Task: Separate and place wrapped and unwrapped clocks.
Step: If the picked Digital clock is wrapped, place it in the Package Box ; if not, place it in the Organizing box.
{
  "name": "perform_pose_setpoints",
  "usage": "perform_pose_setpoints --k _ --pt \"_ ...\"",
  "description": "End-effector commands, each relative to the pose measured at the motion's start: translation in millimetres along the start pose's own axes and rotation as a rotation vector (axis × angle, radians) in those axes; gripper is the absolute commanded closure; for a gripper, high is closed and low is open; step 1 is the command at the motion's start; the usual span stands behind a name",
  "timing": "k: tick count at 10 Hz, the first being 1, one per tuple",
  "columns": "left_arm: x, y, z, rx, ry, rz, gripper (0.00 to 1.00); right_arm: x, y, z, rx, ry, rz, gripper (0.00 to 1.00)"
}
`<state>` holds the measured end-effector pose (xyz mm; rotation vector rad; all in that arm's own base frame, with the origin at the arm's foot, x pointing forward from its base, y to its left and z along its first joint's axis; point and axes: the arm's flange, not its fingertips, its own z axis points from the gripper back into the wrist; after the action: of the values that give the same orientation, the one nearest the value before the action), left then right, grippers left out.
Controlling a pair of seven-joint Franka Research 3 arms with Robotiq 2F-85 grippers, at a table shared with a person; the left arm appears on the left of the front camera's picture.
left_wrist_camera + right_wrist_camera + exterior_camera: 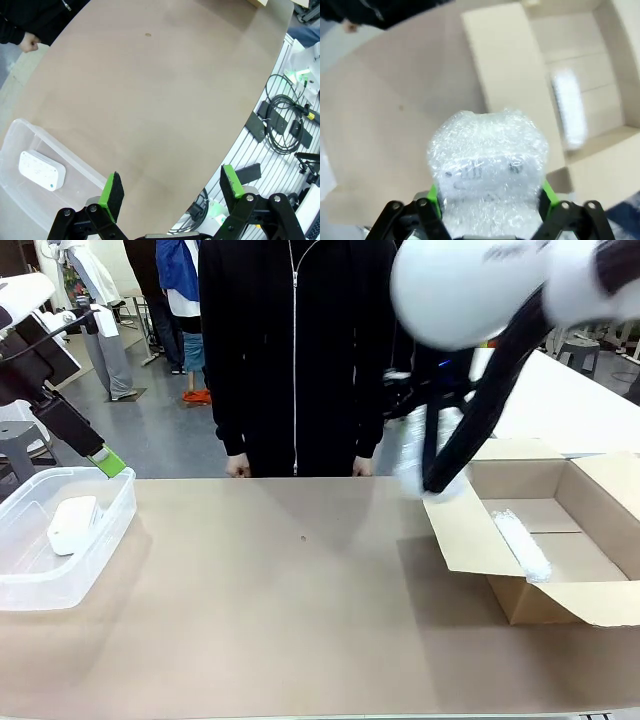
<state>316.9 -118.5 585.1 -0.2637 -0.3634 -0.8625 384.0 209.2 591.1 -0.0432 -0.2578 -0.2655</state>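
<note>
A: What's at the left?
B: The bare white clock [72, 524] lies flat in the clear plastic bin [40, 585], long axis running toward the desk's [270, 610] far left corner. The left pincer [172, 192] hangs above the bin's edge, jaws spread wide, gripping nothing.
A: And rightward?
B: The right pincer [490, 197] clamps a bubble-wrapped clock [487, 162] between its green pads, held aloft by the cardboard box's [560, 540] left flap, long axis pointing away along the fingers. A second wrapped clock [522, 543] lies inside the box, lengthwise front to back.
</note>
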Motion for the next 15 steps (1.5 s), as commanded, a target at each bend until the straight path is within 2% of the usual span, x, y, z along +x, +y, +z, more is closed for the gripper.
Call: perform_pose_setpoints --k 1,2,3,5,7,8,9,10,12,14,15 --pt "0 0 0 0.004 -0.007 0.000 0.00 32 -58 6 -0.034 0.032 0.083 0.18" --pt "0 0 0 0.004 -0.007 0.000 0.00 44 -92 2 -0.079 0.000 0.149 0.18" --pt "0 0 0 0.004 -0.007 0.000 0.00 49 -124 -6 -0.095 -0.092 0.244 0.18" --pt "0 0 0 0.004 -0.007 0.000 0.00 67 -170 -35 -0.046 -0.209 0.291 0.18" --pt "0 0 0 0.004 -0.007 0.000 0.00 73 -204 -76 -0.001 -0.215 0.291 0.18" --pt "0 0 0 0.004 -0.007 0.000 0.00 72 -209 -96 -0.066 -0.228 0.272 0.18" --pt "0 0 0 0.004 -0.007 0.000 0.00 72 -210 -112 -0.034 -0.208 0.234 0.18" --pt "0 0 0 0.004 -0.007 0.000 0.00 75 -212 -132 -0.056 -0.157 0.196 0.18" --pt "0 0 0 0.004 -0.007 0.000 0.00 83 -208 -160 0.001 -0.117 0.183 0.18" --pt "0 0 0 0.004 -0.007 0.000 0.00 94 -200 -174 -0.084 -0.080 0.107 0.18" --pt "0 0 0 0.004 -0.007 0.000 0.00 97 -195 -182 -0.128 -0.074 0.112 0.18"
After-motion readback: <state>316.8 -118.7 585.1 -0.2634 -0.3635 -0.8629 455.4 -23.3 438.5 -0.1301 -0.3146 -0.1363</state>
